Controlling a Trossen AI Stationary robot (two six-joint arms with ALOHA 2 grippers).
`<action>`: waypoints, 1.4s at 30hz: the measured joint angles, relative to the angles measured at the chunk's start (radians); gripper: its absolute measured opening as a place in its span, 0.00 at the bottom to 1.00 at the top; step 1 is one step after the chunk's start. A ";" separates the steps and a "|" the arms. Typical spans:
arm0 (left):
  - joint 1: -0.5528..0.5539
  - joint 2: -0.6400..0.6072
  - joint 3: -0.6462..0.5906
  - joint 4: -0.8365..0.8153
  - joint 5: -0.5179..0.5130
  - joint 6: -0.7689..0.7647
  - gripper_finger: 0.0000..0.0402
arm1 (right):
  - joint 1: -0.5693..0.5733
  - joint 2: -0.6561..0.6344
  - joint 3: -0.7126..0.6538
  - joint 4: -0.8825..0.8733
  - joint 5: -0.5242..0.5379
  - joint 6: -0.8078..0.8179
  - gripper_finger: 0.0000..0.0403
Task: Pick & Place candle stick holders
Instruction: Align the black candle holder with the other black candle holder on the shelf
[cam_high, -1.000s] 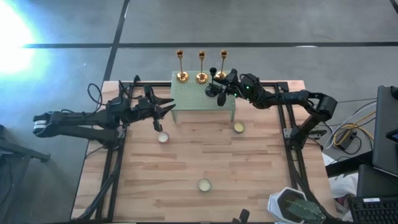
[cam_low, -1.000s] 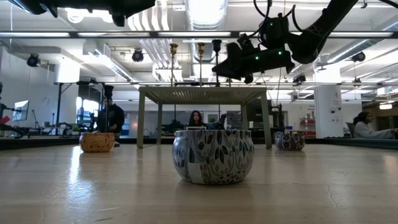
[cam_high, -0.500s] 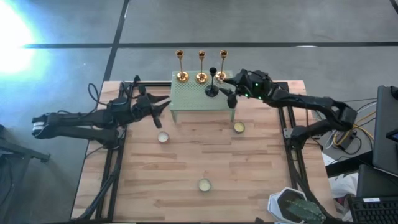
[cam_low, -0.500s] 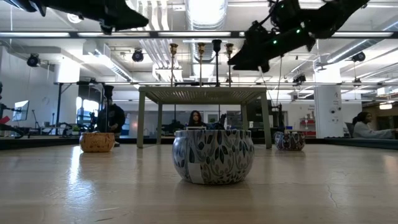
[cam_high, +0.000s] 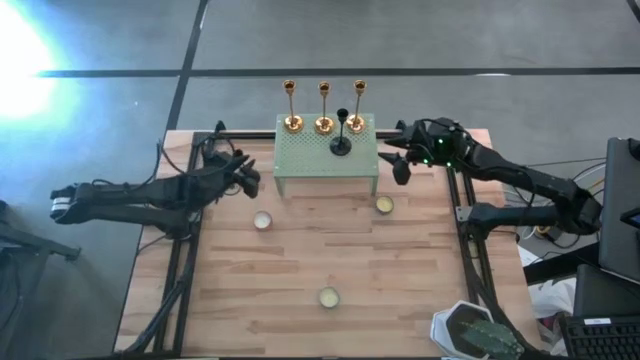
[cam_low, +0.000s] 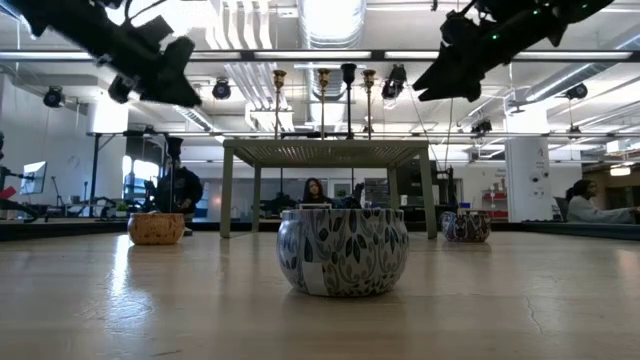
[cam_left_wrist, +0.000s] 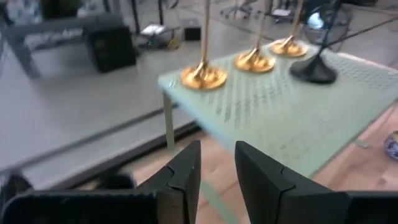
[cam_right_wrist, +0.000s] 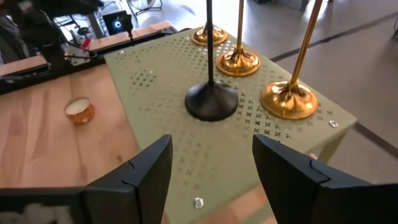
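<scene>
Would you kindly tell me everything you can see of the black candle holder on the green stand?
The black candle holder is matte, with a round, gently domed base, a thin straight stem and a small cup on top, seen in the high view. It stands upright on the green stand, a perforated metal top on legs, just in front of the three gold candle holders. Only the stand touches it; the right hand is open and clear of it.

Perforated stand (cam_high: 326, 155) sat at upper centre of the table (cam_high: 420, 290). On it, three gold holders (cam_high: 324, 124) lined its far edge, black holder (cam_high: 341, 146) just before them. Left gripper (cam_high: 250, 180) left of stand, right gripper (cam_high: 397, 165) right.
</scene>
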 joint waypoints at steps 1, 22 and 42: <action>-0.004 0.000 -0.016 -0.003 -0.006 -0.031 0.26 | 0.000 -0.010 -0.003 -0.004 0.000 0.002 0.53; -0.421 0.051 -0.335 0.048 -0.545 -0.448 0.19 | -0.001 0.019 -0.016 -0.019 0.027 -0.007 0.53; -0.213 0.067 -0.446 0.201 -0.463 -0.408 0.30 | -0.001 0.068 -0.016 0.083 0.028 -0.015 0.52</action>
